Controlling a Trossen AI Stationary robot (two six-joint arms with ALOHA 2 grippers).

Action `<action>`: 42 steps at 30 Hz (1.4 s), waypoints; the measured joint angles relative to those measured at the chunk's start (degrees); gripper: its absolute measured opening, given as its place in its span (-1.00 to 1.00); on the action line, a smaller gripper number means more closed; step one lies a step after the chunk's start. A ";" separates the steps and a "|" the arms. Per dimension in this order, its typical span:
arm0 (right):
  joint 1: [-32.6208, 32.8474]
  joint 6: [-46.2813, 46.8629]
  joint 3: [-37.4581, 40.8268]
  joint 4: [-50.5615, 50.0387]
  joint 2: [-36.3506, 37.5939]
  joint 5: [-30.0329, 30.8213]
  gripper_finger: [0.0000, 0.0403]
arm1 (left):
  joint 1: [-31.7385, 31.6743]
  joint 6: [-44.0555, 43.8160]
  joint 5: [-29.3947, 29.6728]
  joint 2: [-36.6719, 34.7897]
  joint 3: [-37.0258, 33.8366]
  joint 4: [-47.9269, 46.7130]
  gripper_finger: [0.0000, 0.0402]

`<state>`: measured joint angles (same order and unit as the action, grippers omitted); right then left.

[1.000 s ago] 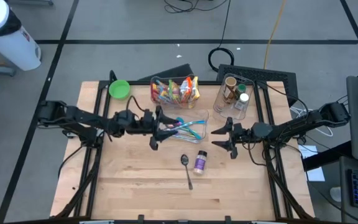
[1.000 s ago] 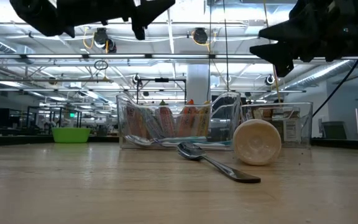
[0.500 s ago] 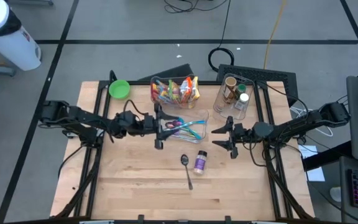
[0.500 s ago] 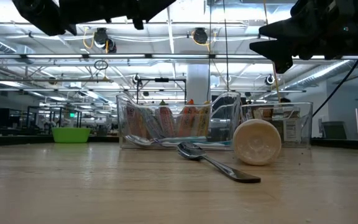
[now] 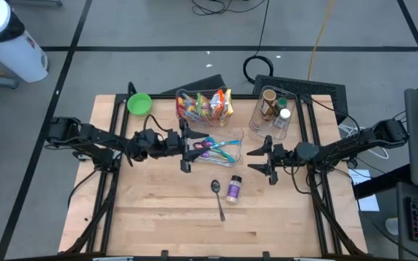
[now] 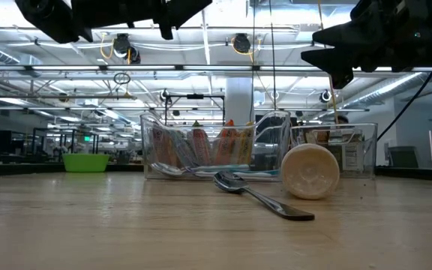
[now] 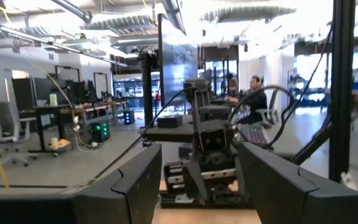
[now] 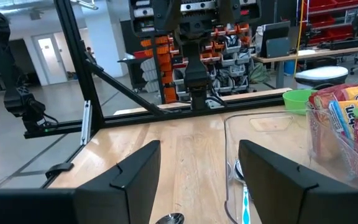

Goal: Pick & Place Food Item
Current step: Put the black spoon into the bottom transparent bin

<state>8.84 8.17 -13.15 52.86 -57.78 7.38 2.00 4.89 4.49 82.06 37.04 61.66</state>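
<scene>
Two grippers: both part open and empty, gripping nothing.
Left gripper [image 5: 191, 148]: high over near-left edge of utensil tray [image 5: 232, 140]; sits a bit further twd table centre than 1 s ago, no shift over last half-sec.
Right gripper [image 5: 251, 160]: hovering right of the tray, facing left arm; no visible change over the sec.
Meaning for task: approach only, no pick begun. Halt of left arm reads as lining up, not reaching down yet.
Food item: prob. the snack packets [image 5: 206, 106], upright in clear bin [image 5: 181, 96] at far side of table, just beyond the tray; untouched, apart from both grippers.
Other candidate: small bottle [image 5: 234, 189] lying on its side on bare wood, beside spoon [image 5: 218, 196]; contents unreadable, so can't rule it out.
Also on table: green bowl [image 5: 138, 104] at far-left corner; jar bin [image 5: 273, 112] far right.
Hidden/cut off: in low view both grippers clipped by top edge. Left wrist view aimed level at right arm and room w/ a seated person [image 7: 253, 102], no table items in it. Packet labels too small from above. Tray contents show as coloured handles, at least one a spoon, type of the rest unclear.
</scene>
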 joint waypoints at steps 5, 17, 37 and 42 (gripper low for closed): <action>0.00 1.41 0.02 0.00 0.00 0.00 0.05 | -0.02 -8.24 -0.02 0.00 0.00 1.70 0.12; 0.00 3.80 0.02 0.02 0.00 0.02 0.05 | 1.91 -18.93 -2.53 0.00 0.00 -5.35 0.12; 0.00 -1.80 0.02 -1.52 0.00 -0.13 0.03 | 4.96 -4.08 3.75 0.00 2.98 -18.89 0.12; 0.00 -1.80 0.02 -5.51 0.00 -0.15 0.04 | 7.74 -7.99 6.52 0.00 8.93 -36.62 0.12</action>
<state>8.84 6.37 -13.13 47.35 -57.78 7.22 9.74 -3.10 11.00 82.06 45.97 25.04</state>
